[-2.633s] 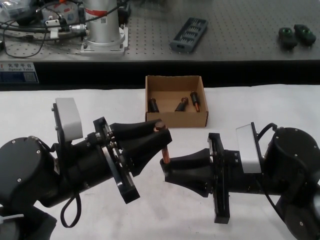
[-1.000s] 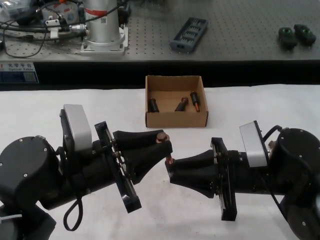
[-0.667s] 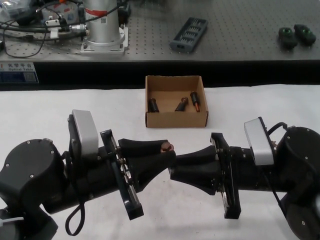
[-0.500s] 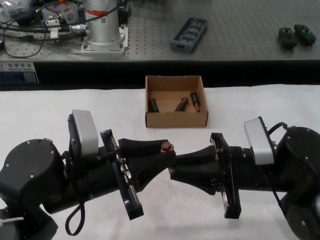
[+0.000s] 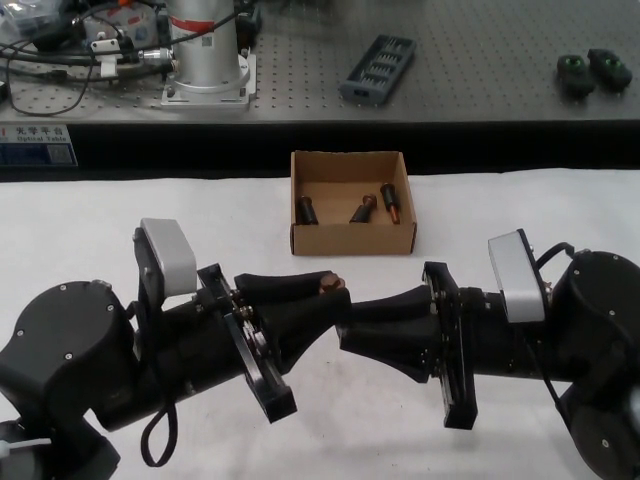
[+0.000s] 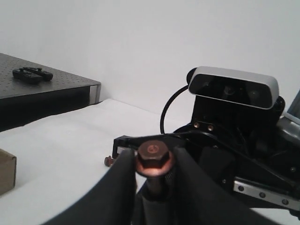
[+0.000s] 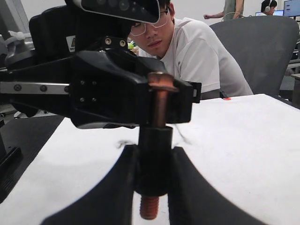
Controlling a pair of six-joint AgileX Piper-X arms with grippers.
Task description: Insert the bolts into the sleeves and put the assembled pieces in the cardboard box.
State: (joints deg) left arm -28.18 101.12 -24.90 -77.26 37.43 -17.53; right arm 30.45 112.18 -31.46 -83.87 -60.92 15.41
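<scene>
— Above the near part of the bench (image 5: 90,215), what sits in your left fingers (image 6: 117,185)?

— A copper-coloured bolt (image 6: 152,152); my left fingers are clamped on either side of its six-sided head, and the shank runs down from there.

— And your right fingers (image 7: 117,187)?

— They are closed tight around a black sleeve (image 7: 152,157); the sleeve stands upright between them; the bolt passes down through it; a stretch of bare shank shows between head and sleeve, and the threaded end sticks out below.

— So both arms are on the one piece?

— Yes; in the high view my two pairs of fingers meet end to end over the white cover; the left pair is at the head, the right pair lower on the sleeve; the piece is held up above the bench.

— Where is the cardboard box (image 5: 352,238)?

— Farther back on the bench, beyond my fingers and well apart from them; it is open at the top; three assembled pieces (image 5: 363,210) lie on its floor, one toward the left wall, one near the middle, one toward the right.

— What lies behind?

— A grey drilled table (image 5: 480,90); it carries a metal post (image 5: 205,45), a dark ribbed tray (image 5: 378,67) and two small black parts (image 5: 595,68); cables (image 5: 40,50) lie at its left end.
</scene>
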